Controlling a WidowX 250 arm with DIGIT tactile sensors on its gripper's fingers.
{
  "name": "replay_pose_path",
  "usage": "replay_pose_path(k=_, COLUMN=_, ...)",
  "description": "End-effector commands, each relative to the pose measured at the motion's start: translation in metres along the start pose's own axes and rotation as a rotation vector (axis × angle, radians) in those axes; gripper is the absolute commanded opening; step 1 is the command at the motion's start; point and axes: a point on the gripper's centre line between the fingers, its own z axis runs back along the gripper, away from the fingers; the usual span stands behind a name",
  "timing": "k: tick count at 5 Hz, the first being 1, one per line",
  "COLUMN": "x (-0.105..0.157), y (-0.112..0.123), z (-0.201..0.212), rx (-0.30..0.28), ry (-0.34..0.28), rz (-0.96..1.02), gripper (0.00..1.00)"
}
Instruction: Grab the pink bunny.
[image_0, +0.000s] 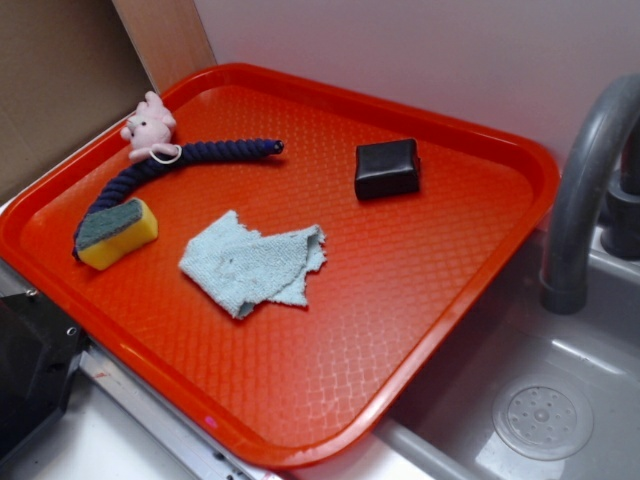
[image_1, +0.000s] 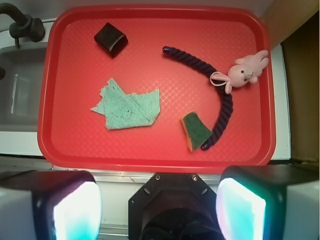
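The pink bunny (image_0: 149, 125) lies at the far left corner of the red tray (image_0: 330, 400), its white cord loop resting on the dark navy braided rope (image_0: 190, 160). In the wrist view the bunny (image_1: 245, 71) is at the upper right, touching the rope (image_1: 220, 90). My gripper (image_1: 159, 210) is open and empty, high above the tray's near edge, well away from the bunny. Both fingers (image_1: 77, 212) frame the bottom of the wrist view. In the exterior view the gripper is not seen.
On the tray lie a yellow-green sponge (image_0: 117, 233), a light blue cloth (image_0: 255, 262) and a black block (image_0: 387, 168). A grey faucet (image_0: 585, 180) and sink (image_0: 545, 415) are at the right. A cardboard wall (image_0: 60, 70) stands behind the tray.
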Motion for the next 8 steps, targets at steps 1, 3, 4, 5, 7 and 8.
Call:
replay_pose_path(k=1, x=0.033, y=0.039, z=-0.041, rx=0.041, ry=-0.151, rz=0.483, gripper=1.0)
replay_pose_path(k=3, x=0.068, y=0.1, z=-0.091, rx=0.154, ry=-0.254, rz=0.928, gripper=1.0)
replay_pose_path(k=4, x=0.084, y=0.116, z=-0.116, rx=0.219, ry=-0.302, rz=0.99, gripper=1.0)
replay_pose_path(k=5, x=0.099, y=0.133, z=-0.136, rx=0.273, ry=-0.296, rz=1.019, gripper=1.0)
replay_pose_path(k=7, x=0.108, y=0.166, z=-0.165, rx=0.37, ry=-0.237, rz=1.044, gripper=1.0)
replay_pose_path(k=8, x=0.106, y=0.174, z=-0.178, rx=0.417, ry=-0.202, rz=1.029, gripper=1.0)
